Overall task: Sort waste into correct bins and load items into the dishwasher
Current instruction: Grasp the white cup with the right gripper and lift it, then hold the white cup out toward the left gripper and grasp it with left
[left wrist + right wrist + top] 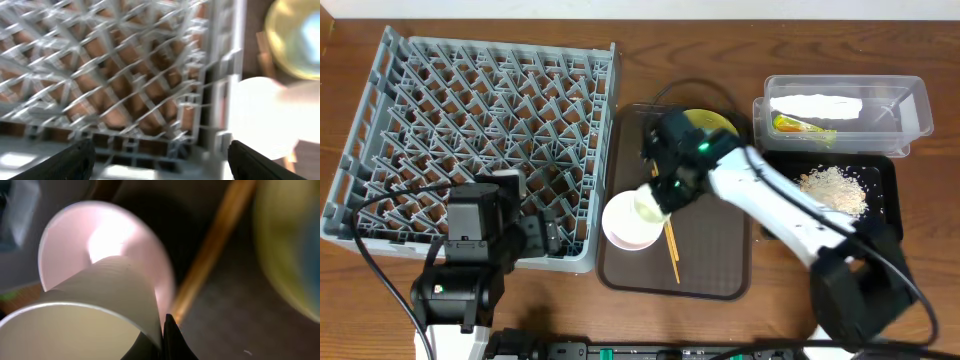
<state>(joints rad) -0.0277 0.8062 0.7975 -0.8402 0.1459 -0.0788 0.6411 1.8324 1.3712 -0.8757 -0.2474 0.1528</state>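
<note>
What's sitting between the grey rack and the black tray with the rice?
Overhead view: a brown tray, carrying a white bowl, chopsticks and a yellow plate; the right gripper holds a cup over it.

Worktop (pixel 720 20): brown wood grain. Carried directly on it:
- grey dish rack (pixel 470 120), left side
- brown serving tray (pixel 710 250), centre, just beside the rack's right wall
- clear plastic tub (pixel 910 100), right rear
- black tray (pixel 880 170), just in front of the tub, right of the serving tray
</note>
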